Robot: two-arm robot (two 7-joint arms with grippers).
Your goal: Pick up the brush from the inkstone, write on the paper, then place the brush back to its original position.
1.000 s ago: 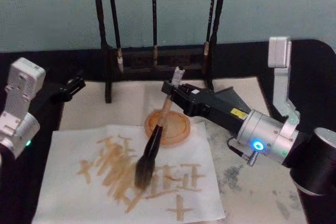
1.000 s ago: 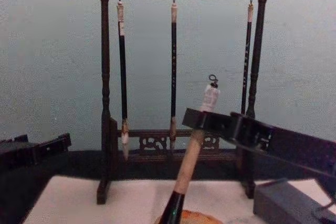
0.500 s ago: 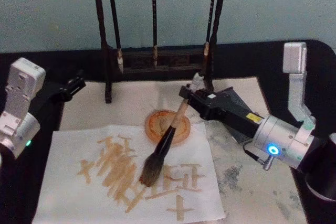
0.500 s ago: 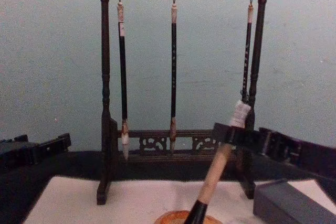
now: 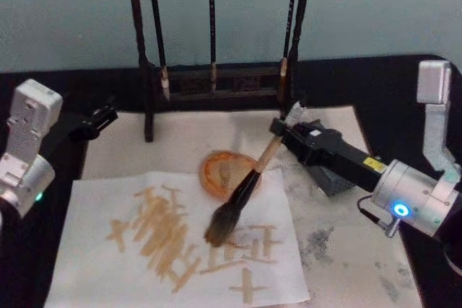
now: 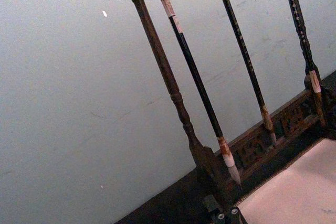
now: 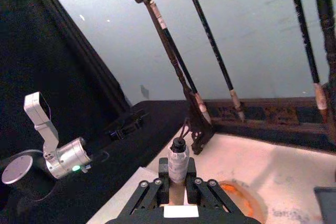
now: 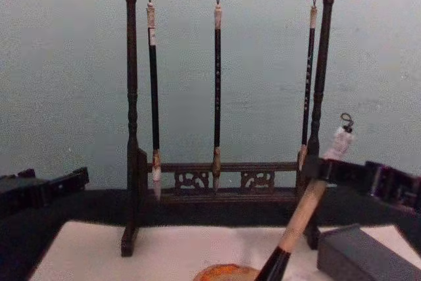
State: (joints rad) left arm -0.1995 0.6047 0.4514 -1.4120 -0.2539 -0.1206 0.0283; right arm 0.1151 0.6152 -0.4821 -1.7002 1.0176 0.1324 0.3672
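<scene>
Right gripper [image 5: 283,129]: clamped on brush [image 5: 245,187], tilted, bristles over paper [image 5: 94,272]. Left gripper [image 5: 103,115]: parked left, grip unclear.

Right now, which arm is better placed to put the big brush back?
The right: the right gripper holds the brush close by the orange dish; the left gripper sits far off left.

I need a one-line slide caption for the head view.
Right gripper holds the brush tilted, bristles over the paper, handle crossing the orange dish; left gripper parked by the rack.
</scene>
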